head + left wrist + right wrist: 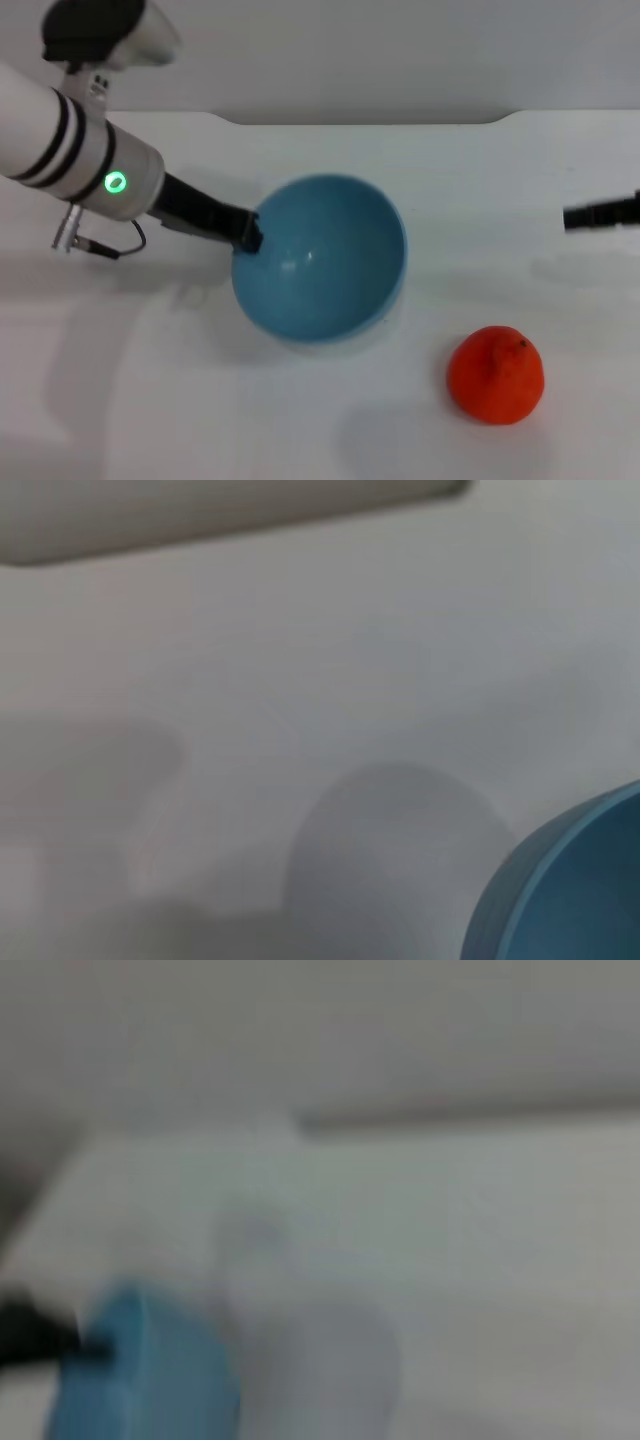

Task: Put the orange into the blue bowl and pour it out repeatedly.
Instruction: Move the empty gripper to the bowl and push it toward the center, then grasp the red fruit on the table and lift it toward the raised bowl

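Observation:
The blue bowl (320, 258) is held off the white table, tipped so its empty hollow faces me in the head view. My left gripper (247, 232) is shut on the bowl's left rim. The orange (496, 375) lies on the table to the front right of the bowl, apart from it. My right gripper (600, 214) shows only as a dark tip at the right edge, well behind the orange. A part of the bowl (565, 890) shows in the left wrist view, and the bowl (140, 1370) shows side-on in the right wrist view.
The white table (300, 420) carries the bowl's shadow under and left of it. The table's far edge meets a grey wall (360, 60) at the back.

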### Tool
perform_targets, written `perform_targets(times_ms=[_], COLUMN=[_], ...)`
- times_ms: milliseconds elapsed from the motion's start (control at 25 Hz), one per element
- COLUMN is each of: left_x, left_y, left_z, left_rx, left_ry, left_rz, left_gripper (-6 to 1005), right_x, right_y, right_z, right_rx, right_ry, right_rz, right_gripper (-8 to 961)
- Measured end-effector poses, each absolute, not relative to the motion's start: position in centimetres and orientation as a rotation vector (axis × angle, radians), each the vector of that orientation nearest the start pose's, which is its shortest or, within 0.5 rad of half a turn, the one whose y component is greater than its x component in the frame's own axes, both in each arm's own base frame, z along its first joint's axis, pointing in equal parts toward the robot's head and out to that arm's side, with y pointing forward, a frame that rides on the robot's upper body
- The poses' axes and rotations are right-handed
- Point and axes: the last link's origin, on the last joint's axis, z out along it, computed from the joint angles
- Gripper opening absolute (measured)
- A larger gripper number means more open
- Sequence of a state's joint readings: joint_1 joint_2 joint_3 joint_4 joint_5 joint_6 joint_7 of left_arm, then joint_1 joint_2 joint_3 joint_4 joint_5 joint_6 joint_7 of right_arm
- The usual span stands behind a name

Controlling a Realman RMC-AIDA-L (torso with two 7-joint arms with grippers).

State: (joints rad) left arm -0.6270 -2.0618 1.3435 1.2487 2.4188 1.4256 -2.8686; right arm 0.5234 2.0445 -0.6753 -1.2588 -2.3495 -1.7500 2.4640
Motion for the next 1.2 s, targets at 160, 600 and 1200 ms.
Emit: perform_targets(times_ms=[160,600,1200], left_x=[-17.5,-18.5,-18.0], left_y=[37.5,36.9,36.7], left_z=[-0.2,-0.6,-1.4], left_rx=[-2.383,-2.372,-2.403], left_ry=[-1.411,-1.441,-1.39], left_rz=[0.131,0.172,0.198], left_gripper=[0,-1,-1], right_x=[23.5,22.1,23.1], right_y=[33.5,33.0,34.4], right_z=[9.2,5.7,-0.8], right_rx=[-2.428,-2.534,-2.527], right_ry=[1.545,1.578,1.614], right_rz=[0.041,-0.164,-0.321], right_gripper=[481,483,482])
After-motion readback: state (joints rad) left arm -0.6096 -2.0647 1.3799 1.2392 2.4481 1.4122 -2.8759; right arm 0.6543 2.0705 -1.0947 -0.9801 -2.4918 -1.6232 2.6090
